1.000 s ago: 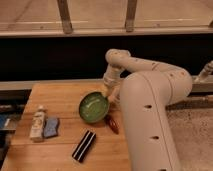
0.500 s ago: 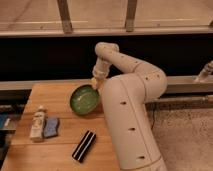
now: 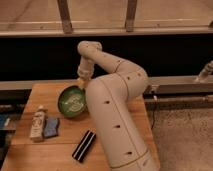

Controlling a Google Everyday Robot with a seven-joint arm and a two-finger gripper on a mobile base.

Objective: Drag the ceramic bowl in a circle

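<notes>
The ceramic bowl (image 3: 71, 101), round, glossy green inside with a darker rim, sits on the wooden table (image 3: 50, 150) near its far middle, partly hidden on the right by my white arm (image 3: 117, 115). My gripper (image 3: 81, 82) reaches down at the bowl's far right rim and seems to touch it there.
A white bottle (image 3: 37, 123) lies beside a blue sponge (image 3: 51, 127) at the table's left. A black flat bar (image 3: 84, 145) lies near the front. A dark shelf and metal rail (image 3: 175, 82) run behind the table. Grey floor lies to the right.
The bowl has slid left and a little toward the back across the table, with my gripper moving along at its rim. The red item seen a second ago is now hidden by my arm.
</notes>
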